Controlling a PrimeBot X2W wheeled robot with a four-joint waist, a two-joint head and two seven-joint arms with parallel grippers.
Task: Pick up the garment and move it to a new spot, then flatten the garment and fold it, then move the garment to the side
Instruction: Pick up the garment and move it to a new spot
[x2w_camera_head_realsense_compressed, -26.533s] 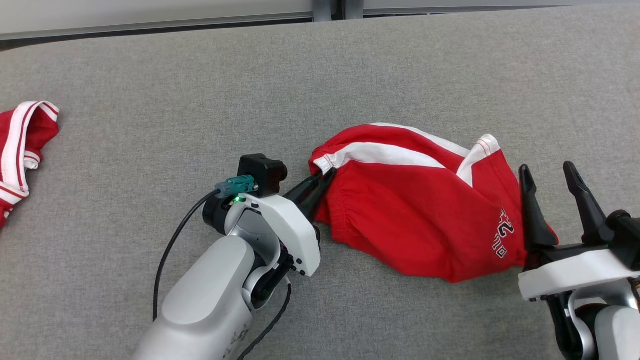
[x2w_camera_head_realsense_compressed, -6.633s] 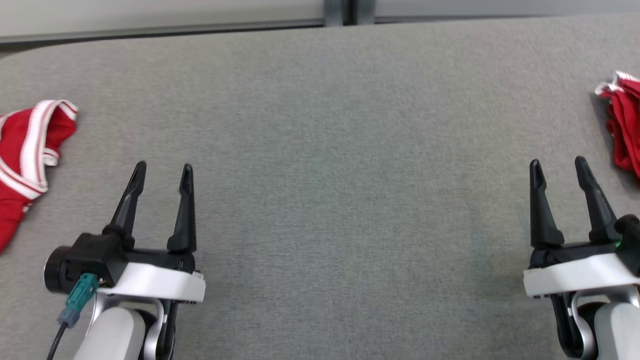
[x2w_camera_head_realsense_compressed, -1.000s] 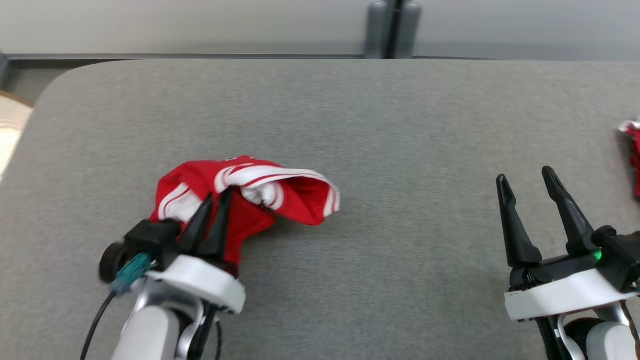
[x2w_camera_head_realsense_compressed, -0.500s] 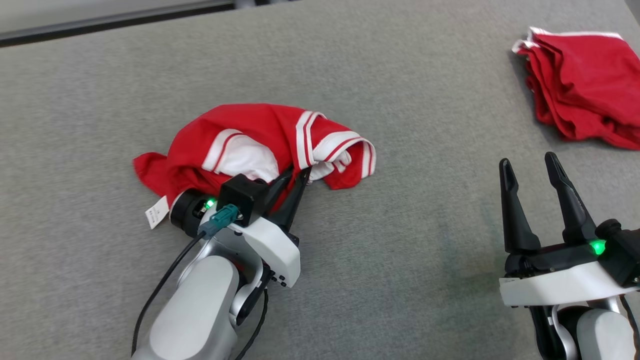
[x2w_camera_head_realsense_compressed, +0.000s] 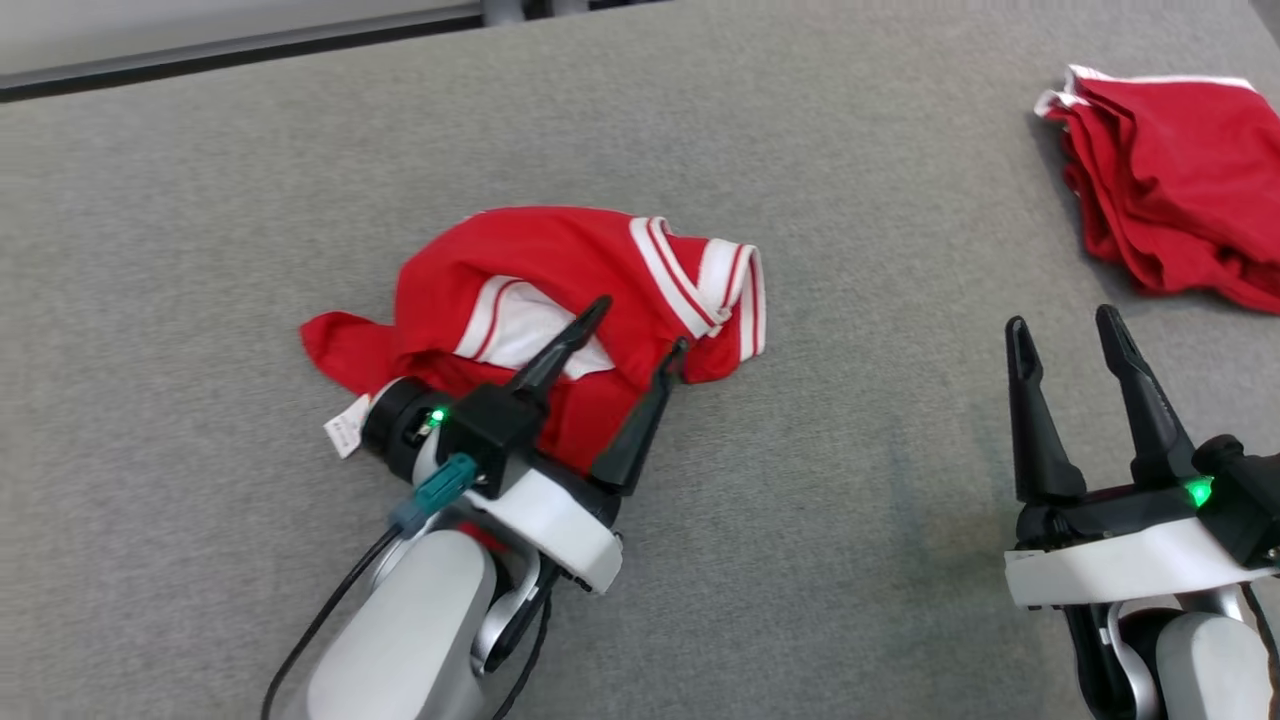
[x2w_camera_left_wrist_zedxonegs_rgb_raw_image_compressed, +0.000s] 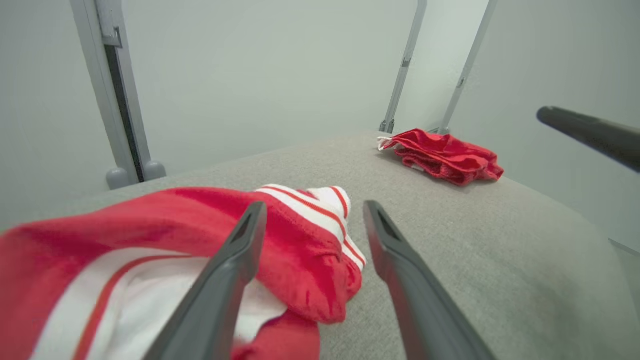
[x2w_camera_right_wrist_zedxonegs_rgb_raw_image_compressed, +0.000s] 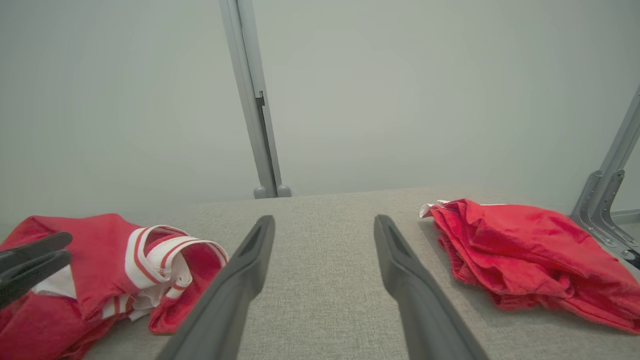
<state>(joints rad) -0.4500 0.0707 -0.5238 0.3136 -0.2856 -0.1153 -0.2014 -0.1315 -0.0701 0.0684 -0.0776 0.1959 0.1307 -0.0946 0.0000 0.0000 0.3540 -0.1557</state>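
Observation:
The garment (x2w_camera_head_realsense_compressed: 540, 270), red with white panels and striped trim, lies crumpled on the grey table (x2w_camera_head_realsense_compressed: 800, 500) left of centre. My left gripper (x2w_camera_head_realsense_compressed: 640, 328) is open just over its near edge, one finger above the white panel and the other by the striped cuff, with nothing pinched. The left wrist view has the garment (x2w_camera_left_wrist_zedxonegs_rgb_raw_image_compressed: 150, 235) under and left of the spread left gripper (x2w_camera_left_wrist_zedxonegs_rgb_raw_image_compressed: 314, 206). My right gripper (x2w_camera_head_realsense_compressed: 1062, 322) stands open and empty at the lower right, well clear of the garment (x2w_camera_right_wrist_zedxonegs_rgb_raw_image_compressed: 100, 250). In the right wrist view, the right gripper (x2w_camera_right_wrist_zedxonegs_rgb_raw_image_compressed: 324, 220) points at bare table.
A second red garment (x2w_camera_head_realsense_compressed: 1170, 190), folded into a pile, lies at the table's far right corner and also appears as a red pile (x2w_camera_right_wrist_zedxonegs_rgb_raw_image_compressed: 525, 250) right of my right fingers. Metal posts (x2w_camera_right_wrist_zedxonegs_rgb_raw_image_compressed: 255, 100) and a pale wall stand behind the table. A white label (x2w_camera_head_realsense_compressed: 345, 435) sticks out by my left wrist.
My left gripper has opened and let go of the garment, which has settled on the table. The right gripper has stayed open and moved a little.

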